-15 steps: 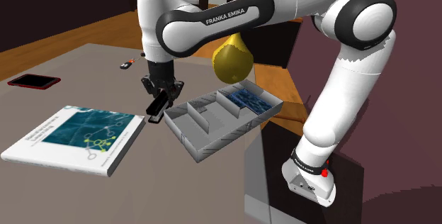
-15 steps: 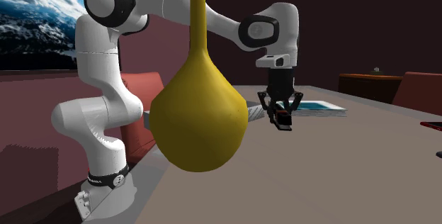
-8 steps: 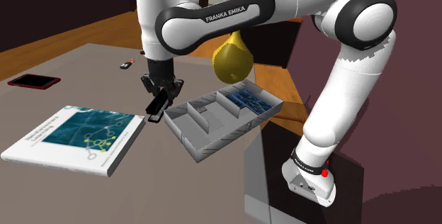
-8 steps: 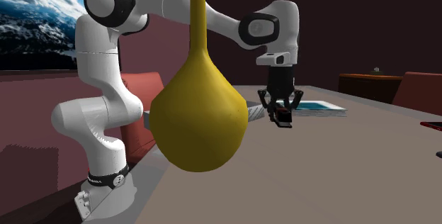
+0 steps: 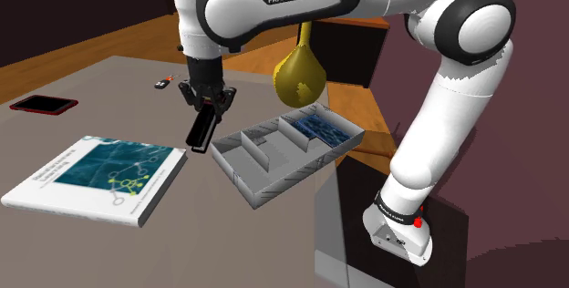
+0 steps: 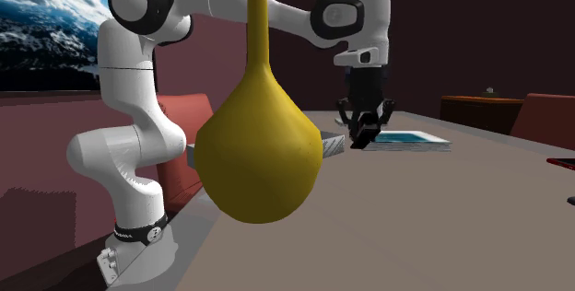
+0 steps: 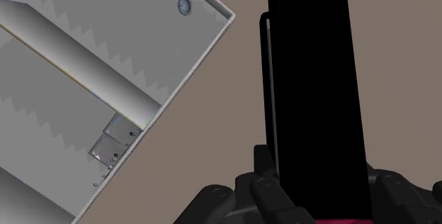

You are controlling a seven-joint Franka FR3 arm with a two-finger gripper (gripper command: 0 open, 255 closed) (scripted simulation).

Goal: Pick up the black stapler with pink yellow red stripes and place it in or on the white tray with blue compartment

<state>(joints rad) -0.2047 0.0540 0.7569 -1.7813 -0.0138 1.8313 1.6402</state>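
My black gripper [image 5: 207, 111] is shut on the black stapler [image 5: 199, 135], which hangs tilted below it, above the table between the book and the tray. The grey-white tray [image 5: 274, 169] lies just to the shoulder view's right of the stapler, its blue compartment [image 5: 321, 129] at the far end. In the second exterior view the gripper [image 6: 366, 122] holds the stapler [image 6: 360, 137] above the tabletop. In the wrist view the stapler [image 7: 315, 81] runs long and black between the fingers [image 7: 263, 166], with a corner of the tray [image 7: 85, 74] beside it.
A yellow long-necked vase [image 5: 299, 77] stands behind the tray and looms large in the second exterior view [image 6: 258, 151]. A book with a teal cover [image 5: 100, 175] lies at the shoulder view's left. A red-edged phone [image 5: 43, 105] and a small dark item [image 5: 164, 82] lie farther back.
The arm has risen and carried the stapler up off the table. The stapler now hangs more steeply from the gripper. Nothing else has moved.
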